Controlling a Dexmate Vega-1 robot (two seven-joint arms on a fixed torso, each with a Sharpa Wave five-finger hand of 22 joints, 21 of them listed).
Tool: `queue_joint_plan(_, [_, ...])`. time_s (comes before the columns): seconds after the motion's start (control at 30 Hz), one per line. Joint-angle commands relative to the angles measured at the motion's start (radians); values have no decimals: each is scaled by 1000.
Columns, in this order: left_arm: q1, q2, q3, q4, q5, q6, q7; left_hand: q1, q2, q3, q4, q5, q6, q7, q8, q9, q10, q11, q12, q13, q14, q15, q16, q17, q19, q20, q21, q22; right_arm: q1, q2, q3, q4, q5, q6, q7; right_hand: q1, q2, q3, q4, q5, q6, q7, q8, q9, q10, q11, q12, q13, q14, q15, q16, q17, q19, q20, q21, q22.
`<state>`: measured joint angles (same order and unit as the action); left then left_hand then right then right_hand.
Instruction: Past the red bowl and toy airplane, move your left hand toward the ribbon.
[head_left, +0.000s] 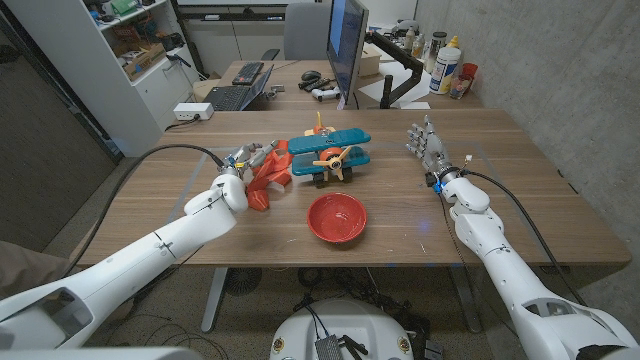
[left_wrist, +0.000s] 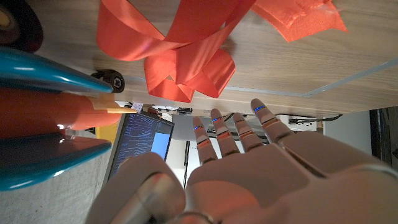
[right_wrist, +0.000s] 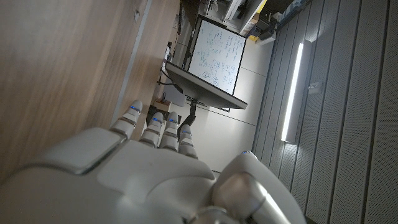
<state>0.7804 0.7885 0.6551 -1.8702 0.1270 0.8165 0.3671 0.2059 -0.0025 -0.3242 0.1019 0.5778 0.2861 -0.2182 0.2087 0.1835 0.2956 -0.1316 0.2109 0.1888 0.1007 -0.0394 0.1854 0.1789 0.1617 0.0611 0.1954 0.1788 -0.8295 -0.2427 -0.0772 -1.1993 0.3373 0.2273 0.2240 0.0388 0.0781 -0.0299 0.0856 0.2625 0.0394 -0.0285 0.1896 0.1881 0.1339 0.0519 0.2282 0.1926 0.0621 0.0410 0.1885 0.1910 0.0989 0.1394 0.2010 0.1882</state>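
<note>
While both arms reach in from the near corners, the red bowl sits nearest on the wooden tabletop, upright and close to the middle of the near half. Just beyond it and slightly left stands the toy airplane, teal-winged with an orange body and cream propeller; it is apart from the bowl. Left of the airplane lies the ribbon, a loose heap of red-orange loops, its right side just beside the airplane's wing. The left robot hand is over the ribbon's left part, released, fingers straight and slightly spread, holding nothing; from the head view it cannot be told whether it touches the ribbon. In the left wrist view the left robot hand's fingers stretch out toward the ribbon's loops, with the airplane's teal wing to one side. On the right side of the tabletop, well apart from everything, the right robot hand stands with fingers extended and close together, released and grasping nothing. Beyond the tabletop's far edge a desk carries a monitor and a laptop.
</note>
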Motion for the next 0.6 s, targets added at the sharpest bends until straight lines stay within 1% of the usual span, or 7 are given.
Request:
queue_joint_plan(0.03, [-45,-1,41,22,19,35,-36,3,-8,0,-7,7,10,0,4,3,-1,2,-3,1,-2,-94,5,3,3,1,2,4,2,9,7,8,4,-7,9,3,13,-2,8,6,12,-1,6,2,8,-1,5,4,0,-2,2,3,-7,1,3,3])
queue_joint_plan(0.47, [-71,-9,71,36,43,69,-47,21,-6,7,-14,16,12,-1,2,3,-11,4,-7,2,-3,-94,4,2,9,2,4,4,4,12,12,12,1,-14,4,4,14,-2,8,6,12,0,6,2,9,1,5,4,0,-2,3,2,-8,1,3,2])
queue_joint_plan(0.6, [-76,-13,74,42,46,71,-48,30,-5,10,-18,21,11,-1,1,3,-24,8,-12,2,-6,-96,3,2,10,1,5,4,5,12,12,14,0,-14,6,4,14,-2,8,6,12,0,6,2,9,0,6,4,0,-3,3,2,-8,1,3,2])
